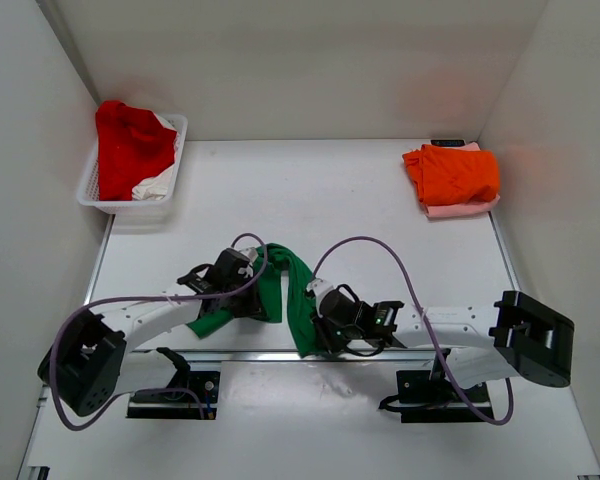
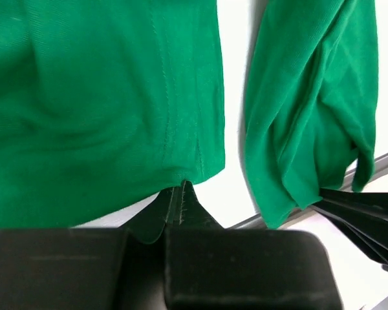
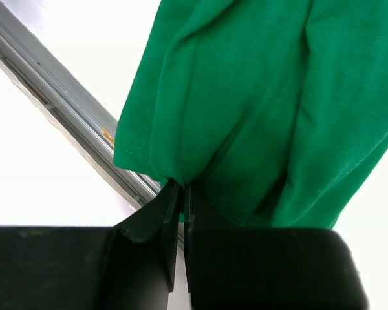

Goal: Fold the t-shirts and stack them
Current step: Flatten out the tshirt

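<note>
Bright green soft cloth t-shirt (image 1: pixel 298 300) hangs betw. both hands, approx. 6 o'clock on white bench (image 1: pixel 310 190). Left hand (image 2: pixel 182 192) pinches its hem, right hand (image 3: pixel 179 188) clamps a bunched edge, prob. to spread it flat for folding. Folded orange t-shirt (image 1: pixel 455 172) lies at 2 o'clock.

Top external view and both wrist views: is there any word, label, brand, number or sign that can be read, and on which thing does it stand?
None: no text can be read in any view.
The green t-shirt, the orange t-shirt and the white basket show no print, label or sign.
</note>
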